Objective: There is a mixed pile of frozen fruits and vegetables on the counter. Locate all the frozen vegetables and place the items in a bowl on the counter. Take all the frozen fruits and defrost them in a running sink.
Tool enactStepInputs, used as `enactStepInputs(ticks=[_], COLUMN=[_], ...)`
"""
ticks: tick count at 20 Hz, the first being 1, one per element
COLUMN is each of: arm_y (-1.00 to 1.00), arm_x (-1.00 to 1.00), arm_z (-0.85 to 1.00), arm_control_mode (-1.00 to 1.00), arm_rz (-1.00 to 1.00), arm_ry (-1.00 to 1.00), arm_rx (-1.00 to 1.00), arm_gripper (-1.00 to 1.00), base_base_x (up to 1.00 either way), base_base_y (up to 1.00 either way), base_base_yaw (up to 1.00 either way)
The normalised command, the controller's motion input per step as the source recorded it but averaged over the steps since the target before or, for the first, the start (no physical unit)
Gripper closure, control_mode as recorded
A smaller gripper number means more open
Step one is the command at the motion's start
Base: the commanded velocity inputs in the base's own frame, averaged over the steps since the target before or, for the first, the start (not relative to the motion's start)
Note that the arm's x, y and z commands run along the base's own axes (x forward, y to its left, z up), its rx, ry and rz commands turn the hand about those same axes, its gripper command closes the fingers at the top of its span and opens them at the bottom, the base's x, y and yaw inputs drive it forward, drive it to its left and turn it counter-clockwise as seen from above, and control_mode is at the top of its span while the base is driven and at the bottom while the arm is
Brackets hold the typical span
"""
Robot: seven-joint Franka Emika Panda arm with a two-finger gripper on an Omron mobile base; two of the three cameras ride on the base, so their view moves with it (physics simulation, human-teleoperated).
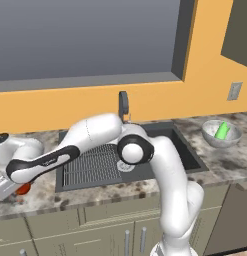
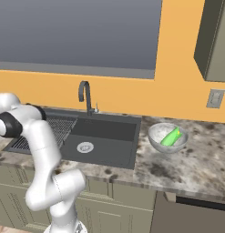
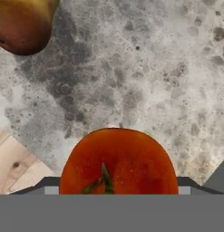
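Tomato (image 3: 118,161) is at the speckled surface (image 3: 145,77) left of the sink (image 1: 145,150), between the claw's fingers. Claw opening: wide. Round, smooth, likely slippery when frozen; grip across widest girth, moderate force.

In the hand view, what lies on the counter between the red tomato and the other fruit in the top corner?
Nothing: in the hand view only bare speckled counter separates the tomato from the reddish-yellow fruit.
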Motion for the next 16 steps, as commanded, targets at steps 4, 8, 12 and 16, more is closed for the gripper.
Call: enactStepInputs(ticks=[4, 8, 12, 16], arm_y=[-0.34, -0.38, -0.43, -0.51], arm_x=[0.00, 0.06, 0.12, 0.13], arm_z=[0.56, 0.37, 0.22, 0.08], arm_control_mode=[-1.00, -1.00, -1.00, -1.00], arm_rz=[-0.06, -0.07, -0.07, -0.04], arm_ry=[-0.08, -0.06, -0.05, -0.04], arm_rx=[-0.01, 0.00, 0.00, 0.00], arm_gripper=[1.00, 1.00, 1.00, 1.00], base_base_x=[0.00, 0.00, 0.00, 0.00], base_base_y=[0.00, 0.00, 0.00, 0.00], base_base_yaw=[0.00, 0.00, 0.00, 0.00])
